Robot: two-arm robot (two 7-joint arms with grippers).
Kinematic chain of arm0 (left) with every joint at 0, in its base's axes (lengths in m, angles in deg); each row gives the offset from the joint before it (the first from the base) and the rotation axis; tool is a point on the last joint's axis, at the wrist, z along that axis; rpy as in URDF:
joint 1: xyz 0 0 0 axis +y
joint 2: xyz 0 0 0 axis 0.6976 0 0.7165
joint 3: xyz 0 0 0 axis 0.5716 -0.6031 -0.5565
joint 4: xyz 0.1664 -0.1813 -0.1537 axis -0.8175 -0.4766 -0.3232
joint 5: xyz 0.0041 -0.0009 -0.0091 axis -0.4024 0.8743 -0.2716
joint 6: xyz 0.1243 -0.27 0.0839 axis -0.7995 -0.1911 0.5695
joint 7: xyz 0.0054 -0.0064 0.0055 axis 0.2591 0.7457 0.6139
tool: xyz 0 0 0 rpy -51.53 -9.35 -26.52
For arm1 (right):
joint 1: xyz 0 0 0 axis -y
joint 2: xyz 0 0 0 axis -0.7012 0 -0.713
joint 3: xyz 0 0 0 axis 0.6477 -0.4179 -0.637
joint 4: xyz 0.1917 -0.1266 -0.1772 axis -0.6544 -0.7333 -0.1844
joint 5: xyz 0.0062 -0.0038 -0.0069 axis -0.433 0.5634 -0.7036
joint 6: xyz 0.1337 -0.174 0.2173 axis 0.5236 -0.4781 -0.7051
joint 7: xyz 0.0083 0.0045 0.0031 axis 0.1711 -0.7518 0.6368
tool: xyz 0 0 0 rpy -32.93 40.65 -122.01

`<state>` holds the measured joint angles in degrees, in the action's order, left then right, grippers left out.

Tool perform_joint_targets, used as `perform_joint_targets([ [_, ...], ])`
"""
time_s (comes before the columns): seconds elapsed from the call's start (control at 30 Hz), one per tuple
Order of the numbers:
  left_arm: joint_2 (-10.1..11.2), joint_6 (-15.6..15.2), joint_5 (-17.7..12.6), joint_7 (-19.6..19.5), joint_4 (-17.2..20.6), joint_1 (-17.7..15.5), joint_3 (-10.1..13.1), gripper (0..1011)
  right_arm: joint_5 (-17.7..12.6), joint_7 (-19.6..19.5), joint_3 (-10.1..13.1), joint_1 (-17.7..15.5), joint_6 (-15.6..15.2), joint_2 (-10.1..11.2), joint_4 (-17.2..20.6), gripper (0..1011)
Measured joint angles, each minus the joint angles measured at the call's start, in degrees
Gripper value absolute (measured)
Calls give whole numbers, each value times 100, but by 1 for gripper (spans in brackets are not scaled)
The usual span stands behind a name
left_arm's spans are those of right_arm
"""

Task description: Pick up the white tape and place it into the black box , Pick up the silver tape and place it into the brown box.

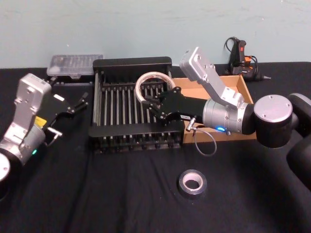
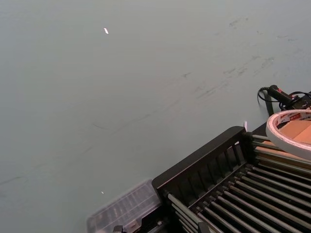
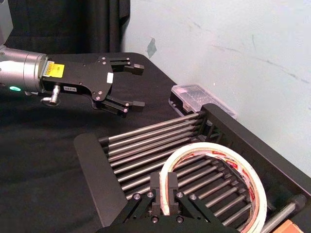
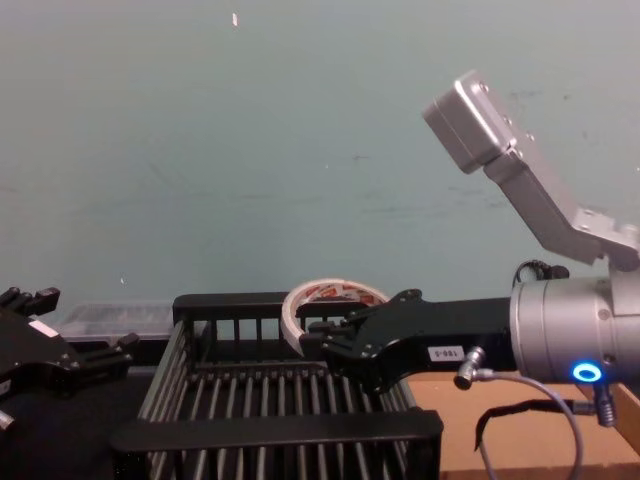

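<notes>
The right arm is stretched in from three o'clock, forearm level, and the right gripper (image 1: pixel 154 104) is carried over the black box (image 1: pixel 132 63), above its slatted floor on the three o'clock side. The white tape (image 1: pixel 141 81) is pinched by its wall between the fingers (image 3: pixel 171 187), which are drawn narrow, one inside the ring and one outside. The roll is held tilted, clear of the bars in the chest view, its far edge reaching toward the box's twelve o'clock rim.

Over at nine o'clock, the left arm is bent and held beside the box, with the left gripper (image 1: pixel 71 108) aimed toward the box's nine o'clock side. Its fingers (image 3: pixel 137 67) are spread wide and nothing is held between them.

The brown box (image 1: pixel 241 87) is seen touching the black box's three o'clock side, partly covered by the right arm. The silver tape (image 1: pixel 192 183) is left lying flat on the black counter (image 1: pixel 121 194), at about five o'clock from the black box and well apart from both grippers.
</notes>
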<state>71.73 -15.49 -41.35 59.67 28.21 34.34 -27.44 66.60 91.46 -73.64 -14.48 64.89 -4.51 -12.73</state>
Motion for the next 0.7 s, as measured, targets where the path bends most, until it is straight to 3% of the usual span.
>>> perform_joint_targets([
  [0.13,0,0,0,0,0,0,0,1001,-2,1,2,-3,-3,3,7,147],
  [0.7,0,0,0,0,0,0,0,1001,-9,6,2,-11,-13,12,21,697],
])
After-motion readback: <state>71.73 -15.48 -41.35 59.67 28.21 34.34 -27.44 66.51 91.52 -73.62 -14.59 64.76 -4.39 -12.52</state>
